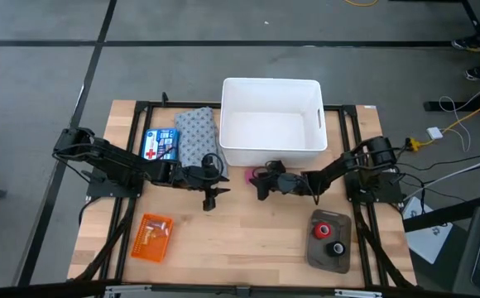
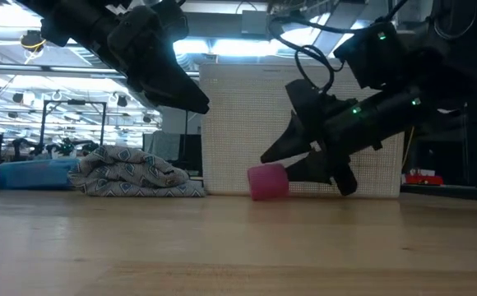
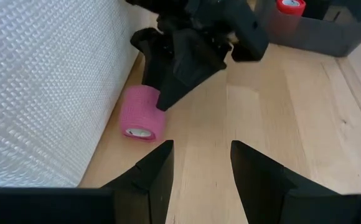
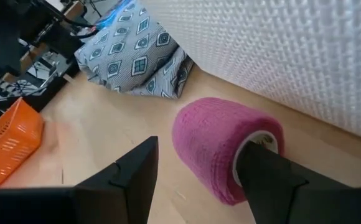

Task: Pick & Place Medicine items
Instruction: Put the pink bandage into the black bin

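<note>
The flat blue box with a red cross [image 1: 160, 144] lies on the table at the far left, next to the grey patterned cloth [image 1: 197, 136]. The amber vial and the silvery piece are in the orange basket. A pink roll [image 1: 251, 175] lies on its side against the near wall of the white bin [image 1: 271, 122]. My right gripper [image 1: 259, 182] is open at the roll, its fingers to either side of it [image 4: 224, 152]. My left gripper [image 1: 216, 184] is open and empty, above the table, left of the roll and pointing at it [image 3: 142, 113]. My right gripper comes at the pink roll from the table's right, slanting down. One finger [image 4: 264, 171] stands in front of the roll's hollow end [image 4: 261, 138]; the other [image 4: 137, 168] is clear of its side. Whether a finger touches the roll I cannot tell. The roll rests on the table.
An orange basket [image 1: 152, 237] lies near the front left. A grey tray [image 1: 329, 248] with a red and a black piece stands at the front right. The bin's wall [image 2: 304, 123] rises just behind the roll. Bare wood lies between the two grippers and the near edge.
</note>
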